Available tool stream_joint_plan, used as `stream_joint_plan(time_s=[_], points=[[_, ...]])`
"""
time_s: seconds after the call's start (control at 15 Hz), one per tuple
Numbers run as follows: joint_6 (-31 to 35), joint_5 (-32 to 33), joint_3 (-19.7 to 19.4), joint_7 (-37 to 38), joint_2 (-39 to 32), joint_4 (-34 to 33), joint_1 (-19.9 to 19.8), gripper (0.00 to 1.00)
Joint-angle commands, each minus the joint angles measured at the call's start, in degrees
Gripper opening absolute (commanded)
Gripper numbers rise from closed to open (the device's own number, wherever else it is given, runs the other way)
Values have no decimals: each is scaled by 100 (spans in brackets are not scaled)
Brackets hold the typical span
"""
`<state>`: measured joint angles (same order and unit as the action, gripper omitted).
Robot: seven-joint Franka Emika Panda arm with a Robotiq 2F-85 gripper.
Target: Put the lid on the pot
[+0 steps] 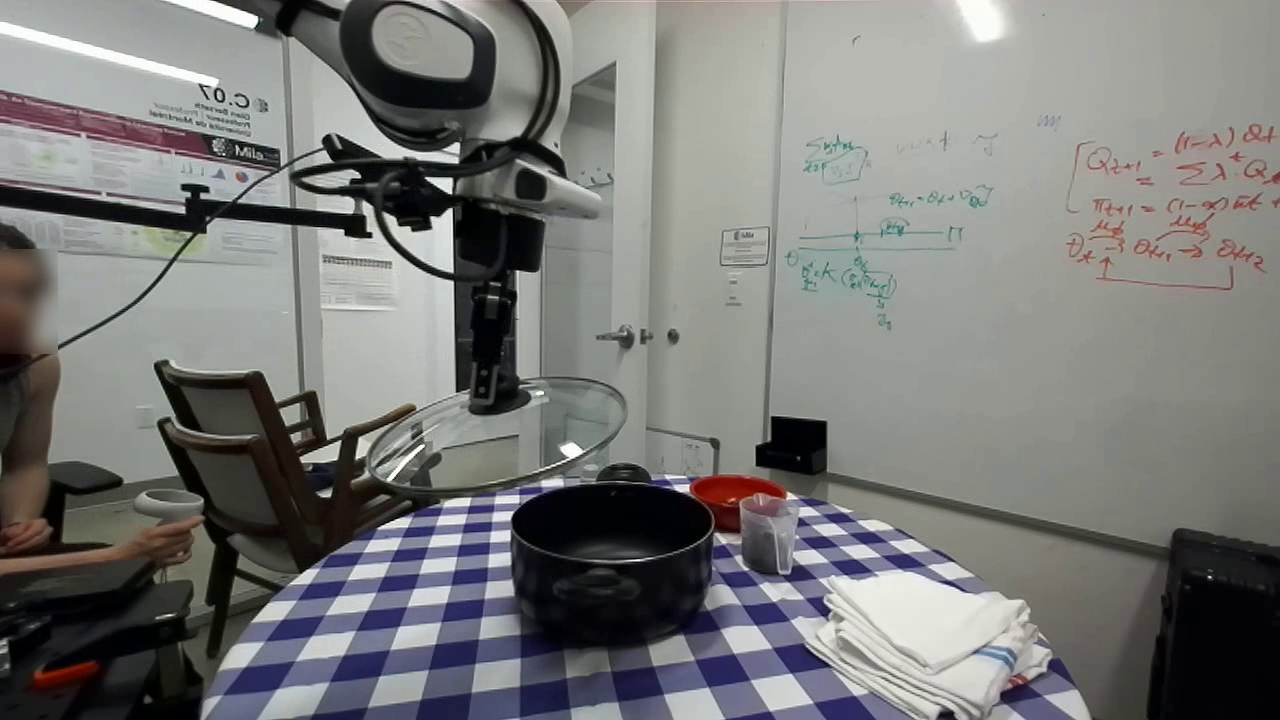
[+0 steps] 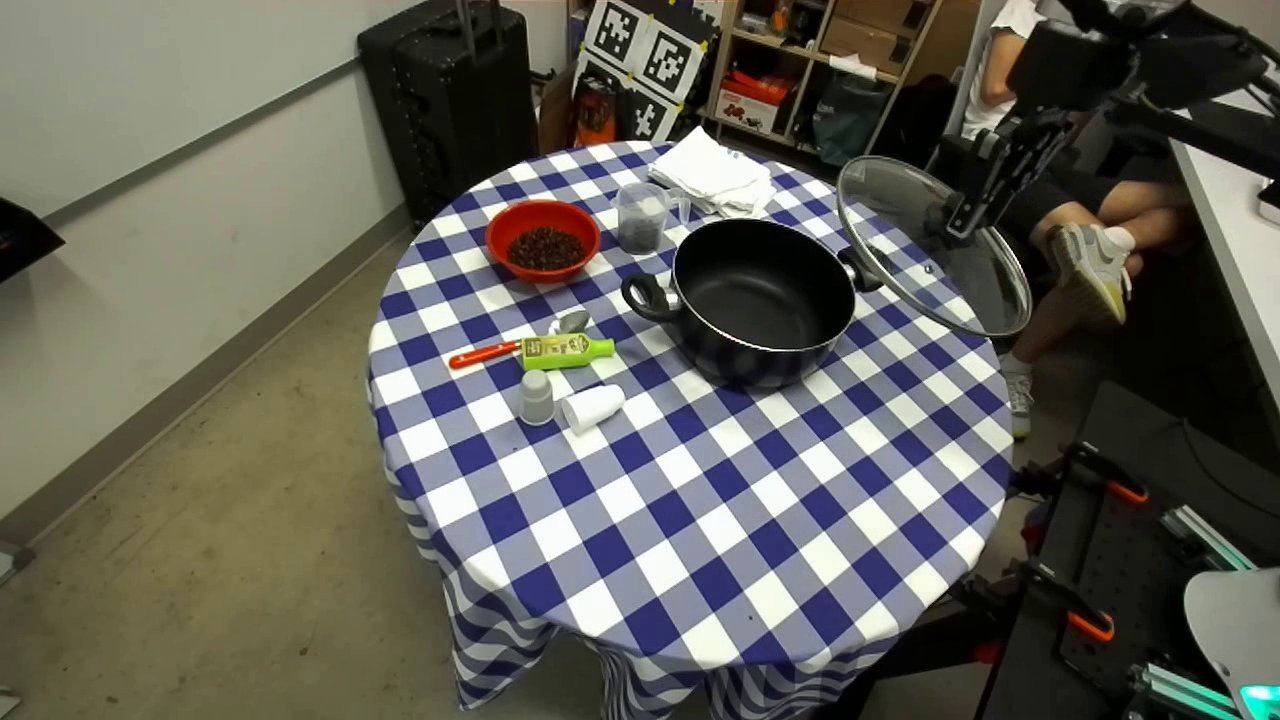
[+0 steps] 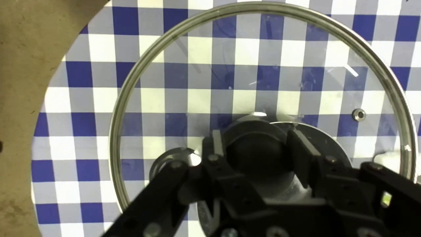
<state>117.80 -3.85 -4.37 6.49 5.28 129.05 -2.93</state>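
Observation:
The lid (image 1: 440,455) is a round clear glass disc with a metal rim and a black knob. My gripper (image 1: 492,395) is shut on its knob and holds the lid in the air, tilted. In an exterior view the lid (image 2: 985,285) is beside the pot, past one side handle. The black pot (image 1: 612,590) stands upright and uncovered on the checked table; its inside (image 2: 765,290) looks empty. In the wrist view the lid (image 3: 256,65) spreads below the gripper (image 3: 258,144), whose fingers flank the knob. Part of the pot (image 3: 324,136) shows behind it, largely hidden by the gripper.
A red bowl (image 2: 545,245) with dark contents and a clear measuring cup (image 2: 642,218) stand near the pot. Folded white towels (image 1: 930,630) lie at the edge. A green bottle (image 2: 560,350), a red-handled utensil (image 2: 485,355) and small white containers (image 2: 593,407) lie nearby. A person sits beyond the table.

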Motion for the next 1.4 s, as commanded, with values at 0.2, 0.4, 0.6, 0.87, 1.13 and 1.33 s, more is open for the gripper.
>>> stream_joint_plan(time_s=[0.2, 0.4, 0.6, 0.87, 1.13, 1.33], points=[[-920, 526, 238, 6, -1472, -1843, 143, 25], [-920, 793, 232, 175, -1956, -2332, 206, 25], [-897, 1258, 175, 505, -2347, -2732, 326, 25], [-949, 1652, 139, 795, -2815, -3228, 471, 25], [-1099, 1844, 122, 929, -3182, -3640, 634, 25], [-1297, 1898, 110, 974, -3418, -3917, 727, 25]])
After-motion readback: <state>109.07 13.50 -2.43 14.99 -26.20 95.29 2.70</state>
